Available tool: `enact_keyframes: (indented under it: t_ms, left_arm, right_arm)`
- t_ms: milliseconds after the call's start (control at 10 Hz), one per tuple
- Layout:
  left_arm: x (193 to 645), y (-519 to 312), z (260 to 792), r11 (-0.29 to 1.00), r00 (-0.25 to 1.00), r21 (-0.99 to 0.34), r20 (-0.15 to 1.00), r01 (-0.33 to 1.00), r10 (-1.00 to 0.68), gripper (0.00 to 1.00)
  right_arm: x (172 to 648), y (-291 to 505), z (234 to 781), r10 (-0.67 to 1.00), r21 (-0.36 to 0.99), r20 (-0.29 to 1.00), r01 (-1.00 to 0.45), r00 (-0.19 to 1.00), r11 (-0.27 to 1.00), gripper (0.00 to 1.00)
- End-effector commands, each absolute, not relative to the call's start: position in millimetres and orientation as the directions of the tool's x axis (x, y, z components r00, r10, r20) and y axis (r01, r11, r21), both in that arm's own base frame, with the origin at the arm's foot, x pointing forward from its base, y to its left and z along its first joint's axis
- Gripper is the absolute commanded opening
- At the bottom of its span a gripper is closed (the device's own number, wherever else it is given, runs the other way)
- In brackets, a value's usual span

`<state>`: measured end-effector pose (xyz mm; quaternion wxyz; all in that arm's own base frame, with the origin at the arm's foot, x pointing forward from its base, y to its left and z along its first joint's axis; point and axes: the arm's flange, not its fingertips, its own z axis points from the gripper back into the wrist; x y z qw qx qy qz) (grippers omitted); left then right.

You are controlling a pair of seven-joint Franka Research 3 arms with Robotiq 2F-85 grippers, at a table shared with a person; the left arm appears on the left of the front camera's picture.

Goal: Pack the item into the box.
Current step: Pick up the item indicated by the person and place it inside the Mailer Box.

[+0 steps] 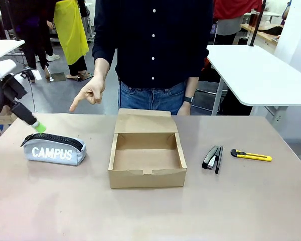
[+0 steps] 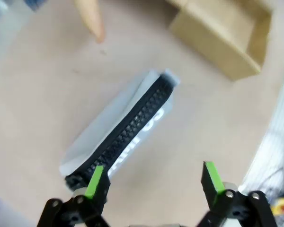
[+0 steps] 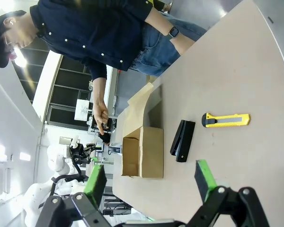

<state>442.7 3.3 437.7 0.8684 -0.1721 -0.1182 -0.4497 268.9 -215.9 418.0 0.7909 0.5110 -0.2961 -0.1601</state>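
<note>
Four things lie on the beige counter (image 1: 150, 216), one of each. There is a soft light-grey fabric pencil pouch (image 1: 54, 149) with white "CAMPUS" lettering and a dark zipper along its top, a plain brown corrugated cardboard box (image 1: 147, 178), a black stapler (image 1: 212, 157) and a yellow utility knife (image 1: 251, 155). The pouch lies flat on the counter at the robot's left, well apart from the box. The box sits in the middle, open, with its flap lid folded back toward the person. The stapler is near the box's right side and the knife lies just beyond it, the two not touching.

One person in a dark buttoned shirt and jeans stands at the far side. Their pointing hand (image 1: 89, 94) aims an index finger down toward the pouch's end of the counter. Their other hand (image 1: 184, 108) rests at the far edge behind the box.

There are two grippers. The left gripper (image 1: 39, 126) hangs just above the pouch's left end, released, its green pads spread wide. In its wrist view one pad sits over the zipper's end. The right gripper (image 3: 150, 177) is also spread apart, grasping nothing, with the stapler, knife and box in front of it.
</note>
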Motion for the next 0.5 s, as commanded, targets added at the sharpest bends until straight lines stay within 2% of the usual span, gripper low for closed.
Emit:
enact_keyframes:
  t_ms: [0,100,200,300,400]
  left_arm:
    - [418,-3,431,0.250,0.157,0.446,0.235,0.860,-0.959,1.00]
    - [412,-16,424,0.164,0.080,0.529,0.178,0.832,-0.981,1.00]
    - [410,-23,417,0.112,0.021,0.483,0.190,0.868,-0.982,1.00]
    - [412,-28,419,0.152,0.042,0.477,0.234,0.866,-0.971,1.00]
    - [421,-23,436,0.272,0.233,0.191,0.206,0.943,-0.950,1.00]
  right_arm:
    - [272,-219,418,-0.553,0.901,0.336,-0.088,0.762,0.425,1.00]
    - [272,-219,418,-0.553,0.901,0.336,-0.088,0.762,0.425,1.00]
    - [272,-219,418,-0.553,0.901,0.336,-0.088,0.762,0.425,1.00]
    - [272,-219,418,-0.553,0.901,0.336,-0.088,0.762,0.425,1.00]
    - [272,-219,418,-0.553,0.901,0.336,-0.088,0.762,0.425,1.00]
